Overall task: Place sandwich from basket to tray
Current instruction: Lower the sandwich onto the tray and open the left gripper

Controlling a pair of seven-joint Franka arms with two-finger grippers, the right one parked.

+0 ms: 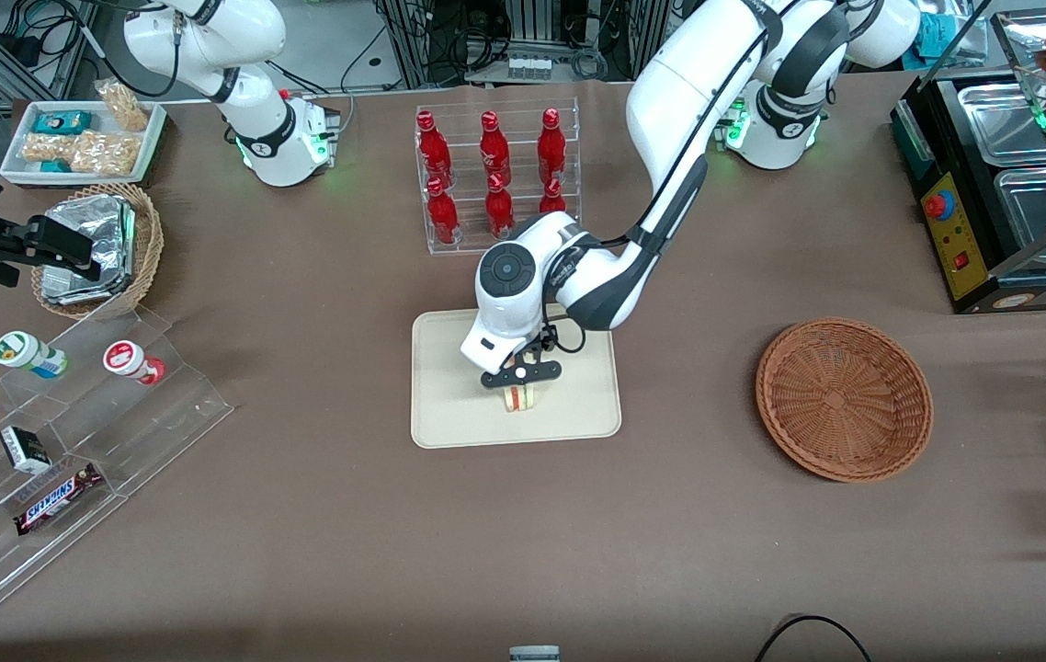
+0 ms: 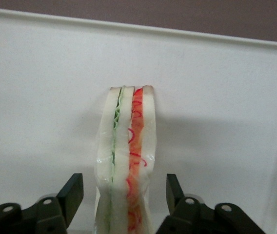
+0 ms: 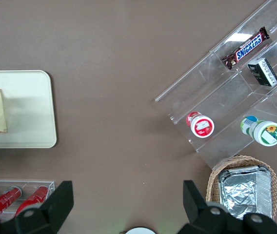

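Cream-beige and low-rimmed, the tray (image 1: 449, 418) is occupied by the sandwich (image 1: 519, 397), which is stood on edge directly beneath the claw (image 1: 520, 381). In the left wrist view the claw (image 2: 124, 197) is seen spread, each fingertip (image 2: 72, 192) parted from the bread by a narrow gap, so nothing is held; the sandwich (image 2: 126, 161) is left between them, its green and red filling turned upward. The basket (image 1: 843, 398) is found well apart from the claw, toward the working arm's end of the table (image 1: 302, 515), with nothing seen in it. The wedge is judged light, soft and easily crushed, with a wrap that may be slippery. Were it to be taken again, the two flat bread faces would be pressed gently, low on the wedge.
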